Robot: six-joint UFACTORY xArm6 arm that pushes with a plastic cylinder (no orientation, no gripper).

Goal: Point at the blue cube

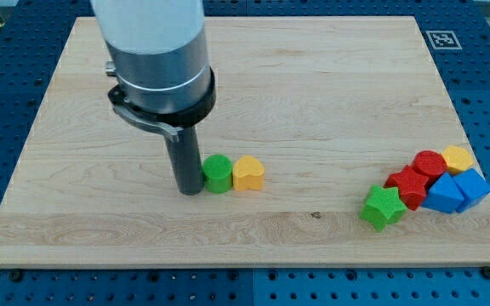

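The blue cube lies at the view's lower right, in a cluster of blocks near the board's right edge. A second blue block touches its left side. My tip rests on the board left of centre, far to the left of the blue cube. The tip touches the left side of a green cylinder, and a yellow heart-shaped block sits against the cylinder's right side.
The cluster also holds a red cylinder, a red star-like block, a yellow block and a green star. The wooden board lies on a blue perforated table. A fiducial tag marks the board's top right corner.
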